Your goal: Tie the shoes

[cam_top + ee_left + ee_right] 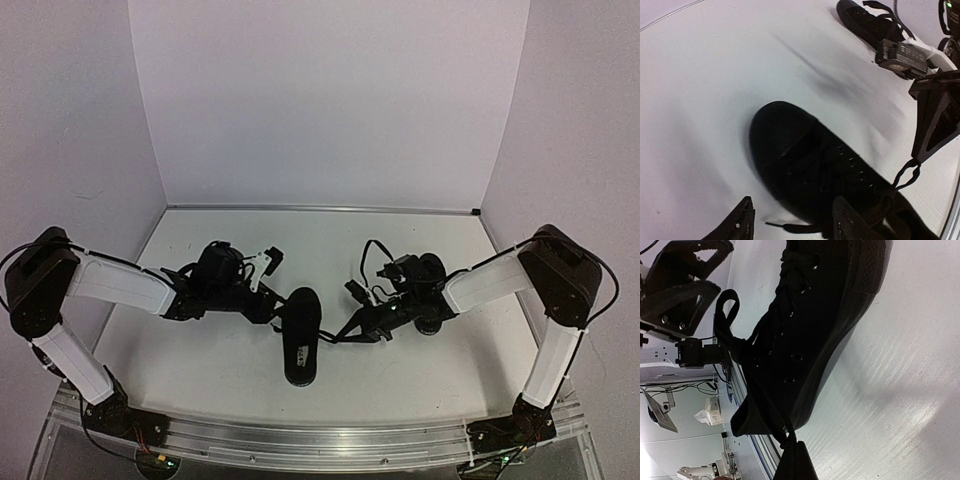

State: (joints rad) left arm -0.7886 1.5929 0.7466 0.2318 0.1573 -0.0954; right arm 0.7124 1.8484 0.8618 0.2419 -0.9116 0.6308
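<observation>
1. Top view: the shoe (301,335) lies on the table between my arms. My left gripper (272,303) is at its left side and my right gripper (350,330) just off its right.
2. Left wrist: my left fingers (743,225) are spread apart, having let go of the loose lace end (790,228).
3. Right wrist: my right fingers (796,460) are pinched together on the lace (788,434), holding it taut so that a knot can form.
</observation>
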